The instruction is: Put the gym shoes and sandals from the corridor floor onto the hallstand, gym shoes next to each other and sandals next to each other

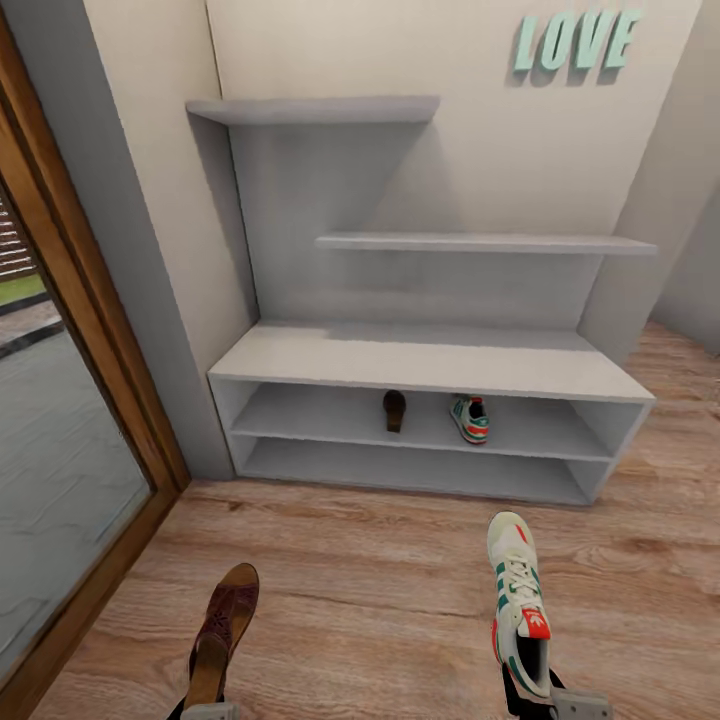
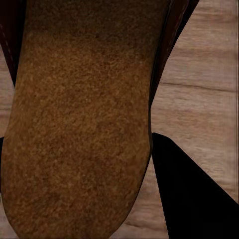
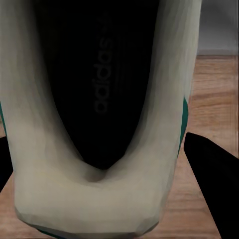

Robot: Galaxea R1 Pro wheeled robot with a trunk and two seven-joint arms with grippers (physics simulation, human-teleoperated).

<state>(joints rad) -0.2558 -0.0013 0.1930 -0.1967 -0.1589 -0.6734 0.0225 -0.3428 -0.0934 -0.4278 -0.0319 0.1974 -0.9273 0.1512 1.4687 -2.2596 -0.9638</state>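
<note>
At the head view's lower left, my left gripper (image 1: 207, 705) is shut on the heel end of a brown sandal (image 1: 226, 628), held above the corridor floor (image 1: 370, 590). In the left wrist view the sandal's footbed (image 2: 79, 124) lies close up, with a black finger (image 2: 191, 199) beside it. My right gripper (image 1: 532, 692) is shut on the heel of a white gym shoe (image 1: 518, 600) with green stripes; the right wrist view looks into that shoe's opening (image 3: 99, 84). On the hallstand (image 1: 430, 360), the upper shelf row holds the other sandal (image 1: 395, 410) and the other gym shoe (image 1: 470, 419), a little apart.
A glass door with a wooden frame (image 1: 100, 380) runs along the left. Two stepped wall shelves (image 1: 480, 243) rise above the bench. Green LOVE letters (image 1: 575, 42) hang on the wall. A wall corner (image 1: 660, 200) closes in at the right.
</note>
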